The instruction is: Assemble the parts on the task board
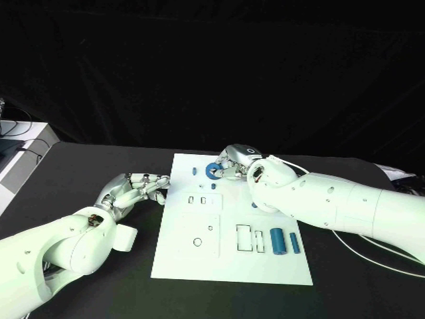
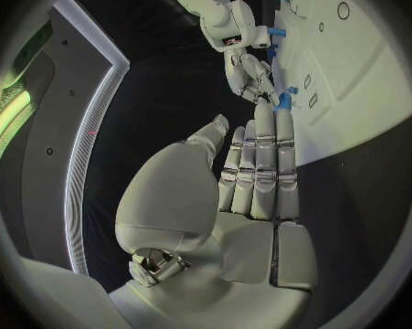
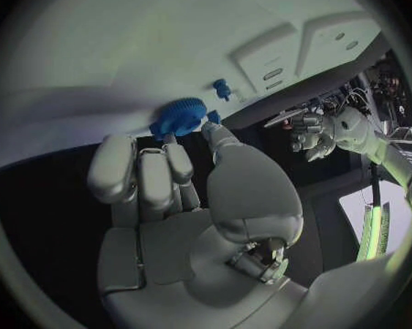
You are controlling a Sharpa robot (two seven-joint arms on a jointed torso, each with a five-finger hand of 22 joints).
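The right hand reaches over the far edge of the white task board and pinches a round blue gear between thumb and fingertips; in the right wrist view the gear sits flat against the board, its axis standing up from the plate. Just beside it a small blue peg stands upright. Two blue cylinders lie side by side near the board's right edge, long axes running toward the robot. The left hand hovers above the black table beside the board, empty, fingers extended together.
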